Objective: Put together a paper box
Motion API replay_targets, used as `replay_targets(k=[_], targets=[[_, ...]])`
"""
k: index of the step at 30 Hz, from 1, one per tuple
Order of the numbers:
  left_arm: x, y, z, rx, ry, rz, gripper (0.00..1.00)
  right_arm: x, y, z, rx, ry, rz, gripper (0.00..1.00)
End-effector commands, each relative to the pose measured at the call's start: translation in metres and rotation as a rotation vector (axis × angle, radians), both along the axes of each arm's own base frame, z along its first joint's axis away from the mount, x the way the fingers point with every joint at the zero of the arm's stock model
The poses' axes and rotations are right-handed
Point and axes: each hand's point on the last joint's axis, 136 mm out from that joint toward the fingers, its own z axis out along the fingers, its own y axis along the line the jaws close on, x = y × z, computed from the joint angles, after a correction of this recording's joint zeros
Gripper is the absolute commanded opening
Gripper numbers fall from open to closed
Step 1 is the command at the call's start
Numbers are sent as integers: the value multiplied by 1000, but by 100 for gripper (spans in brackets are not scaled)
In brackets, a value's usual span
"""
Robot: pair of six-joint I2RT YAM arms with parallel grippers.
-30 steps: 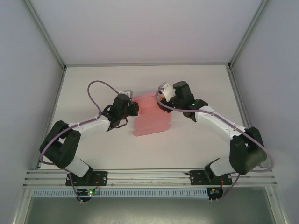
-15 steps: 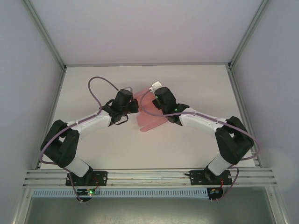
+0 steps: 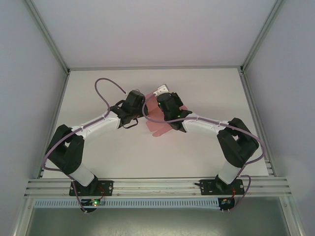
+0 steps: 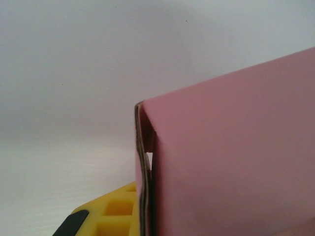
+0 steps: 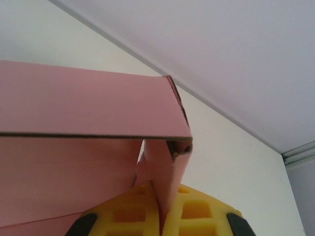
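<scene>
Overhead, the pink thin-card paper box (image 3: 161, 127) sits just beyond the middle of the white bench (image 3: 211, 83), partly folded, with the two arms meeting over it from either side. Its lower part shows as a pale pink panel spreading out toward the near edge, while its upper part is covered by the black wrist housings.

The left gripper (image 3: 142, 108) reaches in from the left and meets the card's left edge. From the left wrist camera, a doubled pink edge stands upright beside a single yellow ribbed pad (image 4: 115, 214), and a wide pink panel slopes away to the right. The second pad is hidden behind the card, and this gripper is pinching the card.

The right gripper (image 3: 158, 109) comes in from the right, close beside the left one. Its wrist camera shows two yellow pads (image 5: 202, 214) pressed together on a narrow pink flap that runs down between them. Above the pads, one panel lies folded over like a lid, its corner bending down into the pinched flap, and another pink wall stands to the left.

A purple cable (image 3: 106, 86) loops above the left arm.
</scene>
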Motion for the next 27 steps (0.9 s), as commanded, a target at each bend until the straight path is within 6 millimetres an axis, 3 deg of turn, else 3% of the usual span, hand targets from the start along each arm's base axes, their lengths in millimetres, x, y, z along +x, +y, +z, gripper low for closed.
replay_targets(k=[1, 9, 13, 17, 19, 23, 27], targets=[[-21, 38, -20, 131, 129, 109, 0, 3, -88, -7, -227, -25, -320, 0], [-40, 67, -50, 243, 272, 197, 0, -1, -111, 1, -259, -63, -426, 0], [-39, 50, -52, 171, 276, 138, 0, 0, -105, -2, -191, -58, -392, 0], [-31, 24, -37, 46, 214, 46, 0, 4, -95, -8, -124, -43, -333, 0], [-27, 10, -26, -12, 174, -6, 0, 5, -83, -13, -81, -26, -261, 0], [-20, -9, -9, -90, 104, -86, 0, 0, -33, -26, 108, 59, 27, 7], [-15, -12, 6, -113, 47, -97, 0, -13, 1, -23, 239, 100, 215, 26]])
